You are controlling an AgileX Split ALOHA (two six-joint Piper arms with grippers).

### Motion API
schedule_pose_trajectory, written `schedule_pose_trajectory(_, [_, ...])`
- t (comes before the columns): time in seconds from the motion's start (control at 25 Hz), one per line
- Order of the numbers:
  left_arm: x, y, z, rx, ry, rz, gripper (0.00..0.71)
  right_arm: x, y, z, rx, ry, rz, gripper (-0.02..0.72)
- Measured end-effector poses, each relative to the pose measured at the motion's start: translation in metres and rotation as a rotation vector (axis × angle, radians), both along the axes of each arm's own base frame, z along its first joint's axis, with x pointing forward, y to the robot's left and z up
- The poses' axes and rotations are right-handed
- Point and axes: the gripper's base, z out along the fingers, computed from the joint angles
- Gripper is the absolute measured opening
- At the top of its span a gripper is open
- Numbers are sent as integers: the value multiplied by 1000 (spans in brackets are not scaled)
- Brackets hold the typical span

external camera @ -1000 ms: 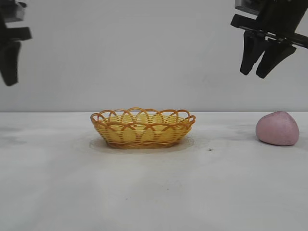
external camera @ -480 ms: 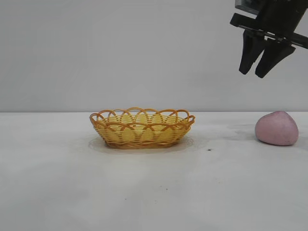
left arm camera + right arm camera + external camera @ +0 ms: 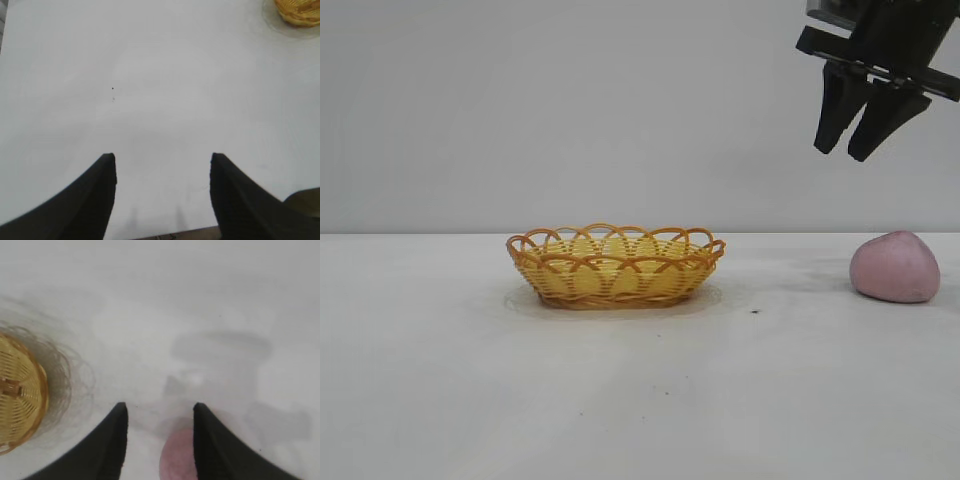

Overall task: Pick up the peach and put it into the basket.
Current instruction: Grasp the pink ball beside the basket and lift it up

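The pink peach [image 3: 895, 267] sits on the white table at the far right. In the right wrist view it [image 3: 177, 460] shows low between the fingers, partly hidden by one finger. The wicker basket [image 3: 616, 265] stands at the table's middle; it also shows in the right wrist view [image 3: 20, 395] and in the left wrist view [image 3: 299, 11]. My right gripper [image 3: 845, 152] is open and empty, high above the table, up and a little left of the peach. My left gripper [image 3: 162, 160] is open and empty over bare table, out of the exterior view.
The white table [image 3: 640, 400] runs to a grey back wall. A small dark speck [image 3: 755, 311] lies on the table right of the basket. The table's edge shows in the left wrist view [image 3: 165, 234].
The left gripper, seen at the upper left one second ago, has left the exterior view. The right gripper has shifted slightly left and up. Peach and basket have not moved.
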Motion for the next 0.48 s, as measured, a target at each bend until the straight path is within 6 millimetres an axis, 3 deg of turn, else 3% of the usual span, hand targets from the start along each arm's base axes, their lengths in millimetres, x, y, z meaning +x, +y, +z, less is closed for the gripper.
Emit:
schedule_pose_trajectory(0.12, [-11, 0, -8, -11, -30, 9, 366, 0, 0, 0, 2, 0, 5, 260])
schedule_pose_trajectory(0.48, [-9, 3, -15, -35, -43, 62, 366, -2, 1, 0, 6, 20, 19, 260])
